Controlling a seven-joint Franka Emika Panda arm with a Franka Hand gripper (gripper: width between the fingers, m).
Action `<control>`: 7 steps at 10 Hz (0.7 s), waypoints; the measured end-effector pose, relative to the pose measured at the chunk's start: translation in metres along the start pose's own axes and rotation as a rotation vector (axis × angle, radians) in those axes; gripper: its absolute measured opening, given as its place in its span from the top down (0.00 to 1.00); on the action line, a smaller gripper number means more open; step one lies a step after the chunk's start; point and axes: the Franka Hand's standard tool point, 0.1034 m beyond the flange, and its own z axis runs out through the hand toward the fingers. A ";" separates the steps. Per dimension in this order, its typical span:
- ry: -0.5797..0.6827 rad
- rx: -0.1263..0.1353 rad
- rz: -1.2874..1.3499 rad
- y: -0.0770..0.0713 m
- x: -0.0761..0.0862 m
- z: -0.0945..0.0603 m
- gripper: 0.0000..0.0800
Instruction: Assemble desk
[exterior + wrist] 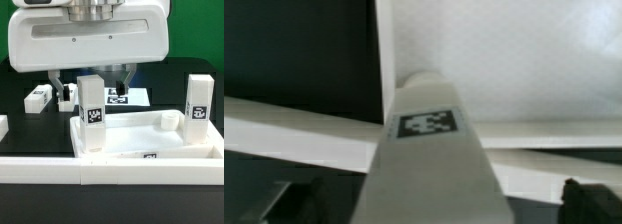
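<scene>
Square white tagged leg [429, 160], smooth rimmed tabletop [135, 132]

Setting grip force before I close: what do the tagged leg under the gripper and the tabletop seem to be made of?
Leg: probably hard white plastic, matte; smooth faces, crisp edges. Its tag looks like a printed sticker. Tabletop: apparently the same white plastic, with a moulded raised rim. Look alone cannot confirm it.

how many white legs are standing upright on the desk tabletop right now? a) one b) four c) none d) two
d: a first leg stands upright at the tabletop corner on the exterior view's left, and a second leg stands at the corner on its right.
</scene>
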 end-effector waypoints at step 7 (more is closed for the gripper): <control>-0.001 0.001 0.012 0.000 0.000 0.001 0.64</control>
